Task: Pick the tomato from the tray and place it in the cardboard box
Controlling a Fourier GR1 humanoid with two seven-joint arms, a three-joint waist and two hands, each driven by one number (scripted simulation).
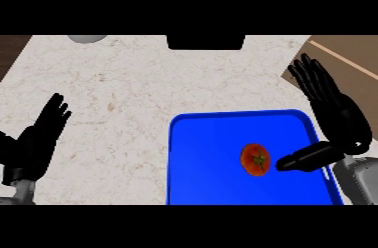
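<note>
Your right hand (341,117) is open at the right edge of the blue tray (207,157), thumb just beside the tomato (255,159) lying in that tray, and next you must draw the hand back, leaving the tomato there.

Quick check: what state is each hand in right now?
Left hand: open, resting, holding nothing.
Right hand: open beside the tomato on the tray, holding nothing.
</note>
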